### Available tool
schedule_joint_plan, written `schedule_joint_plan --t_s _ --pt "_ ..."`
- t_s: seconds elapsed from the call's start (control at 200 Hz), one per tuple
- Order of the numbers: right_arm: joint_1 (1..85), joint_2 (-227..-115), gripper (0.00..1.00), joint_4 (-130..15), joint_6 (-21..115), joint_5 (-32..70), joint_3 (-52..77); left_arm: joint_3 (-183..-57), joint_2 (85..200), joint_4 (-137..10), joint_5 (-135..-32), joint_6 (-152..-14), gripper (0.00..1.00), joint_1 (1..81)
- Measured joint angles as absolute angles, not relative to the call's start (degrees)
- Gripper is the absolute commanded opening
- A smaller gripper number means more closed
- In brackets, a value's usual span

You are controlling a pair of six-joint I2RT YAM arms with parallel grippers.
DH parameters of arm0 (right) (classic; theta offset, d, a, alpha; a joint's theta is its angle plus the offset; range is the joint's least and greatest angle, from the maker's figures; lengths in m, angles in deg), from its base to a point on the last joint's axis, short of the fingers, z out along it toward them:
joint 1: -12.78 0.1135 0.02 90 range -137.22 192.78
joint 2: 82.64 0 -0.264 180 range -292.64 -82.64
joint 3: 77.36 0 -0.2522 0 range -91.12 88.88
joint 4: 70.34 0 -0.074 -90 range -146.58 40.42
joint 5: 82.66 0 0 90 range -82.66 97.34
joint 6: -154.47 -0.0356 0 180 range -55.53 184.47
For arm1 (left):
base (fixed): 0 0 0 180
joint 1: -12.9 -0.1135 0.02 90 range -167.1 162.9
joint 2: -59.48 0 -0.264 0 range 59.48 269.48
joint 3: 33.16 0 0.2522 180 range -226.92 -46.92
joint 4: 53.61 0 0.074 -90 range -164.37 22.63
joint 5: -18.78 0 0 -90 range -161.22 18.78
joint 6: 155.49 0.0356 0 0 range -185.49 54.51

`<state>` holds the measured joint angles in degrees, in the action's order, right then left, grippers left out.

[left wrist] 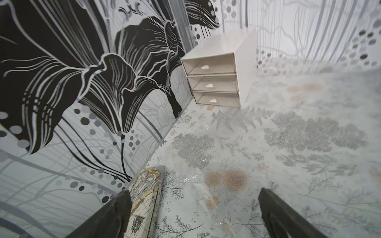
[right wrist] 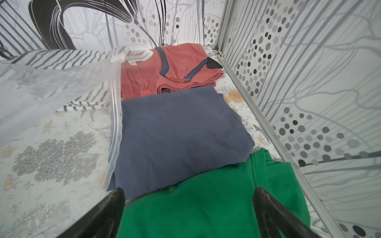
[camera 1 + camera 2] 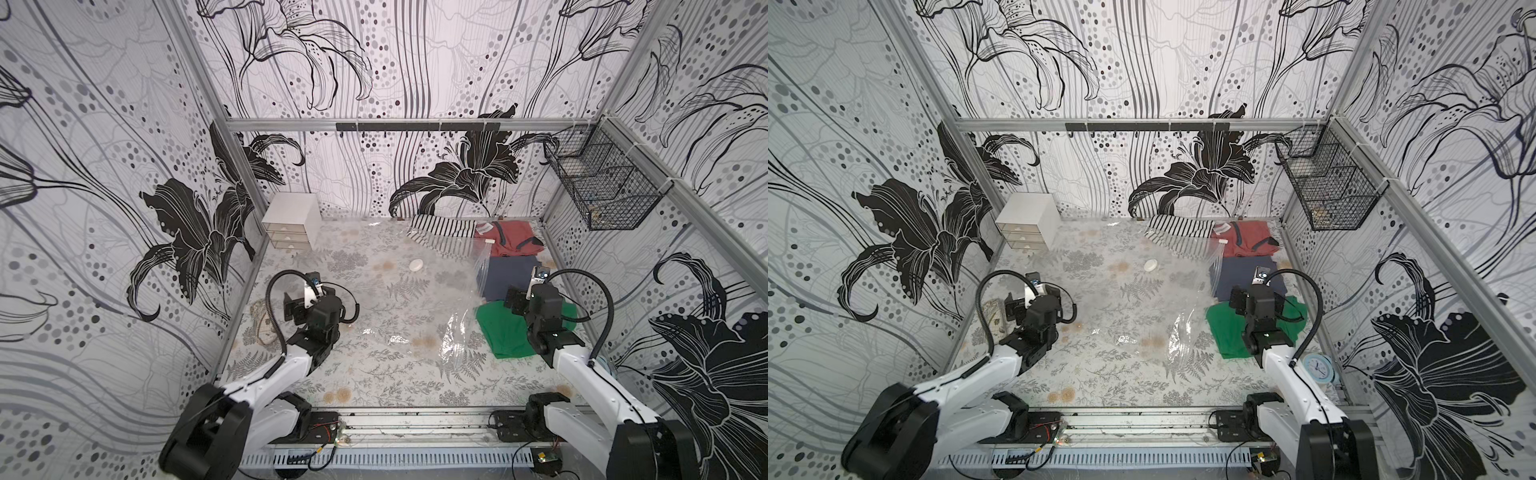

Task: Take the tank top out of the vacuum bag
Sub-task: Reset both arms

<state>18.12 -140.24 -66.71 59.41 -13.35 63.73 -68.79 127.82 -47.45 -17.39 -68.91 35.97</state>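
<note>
The clear vacuum bag (image 3: 415, 320) lies flat across the table's middle, and its round white valve (image 3: 416, 264) faces up. Its zip edge (image 2: 115, 123) runs beside the clothes at the right wall. A green ribbed top (image 2: 206, 206) lies outside the bag. My right gripper (image 2: 188, 191) hangs open just above it and holds nothing. Behind it lie a navy folded garment (image 2: 179, 134) and a red tank top with blue trim (image 2: 181, 68), both outside the bag. I cannot tell whether the striped cloth (image 3: 440, 232) is in the bag. My left gripper (image 1: 193, 193) is open over the bag's left part.
A white three-drawer unit (image 3: 291, 226) stands in the back left corner. A rolled map print (image 1: 144, 197) lies along the left wall beside my left finger. A black wire basket (image 3: 602, 187) hangs on the right wall. A small clock (image 3: 1317, 368) sits near the right arm.
</note>
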Motion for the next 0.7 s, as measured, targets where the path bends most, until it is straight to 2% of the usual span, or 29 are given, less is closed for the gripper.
schedule_joint_plan --t_s 0.16,0.491,0.701 --pt "13.4 -147.0 1.00 -73.8 59.6 -12.8 64.2 -65.8 138.0 -31.3 -21.7 -65.2 0.99 29.8" --pt "11.9 -155.5 0.99 -83.8 60.6 -9.9 65.5 -63.8 141.4 -15.9 -36.8 -68.5 0.99 16.1" --pt "11.9 -151.8 0.97 -89.8 60.7 -7.0 73.0 -57.8 142.9 -5.6 -43.8 -68.6 0.99 16.6"
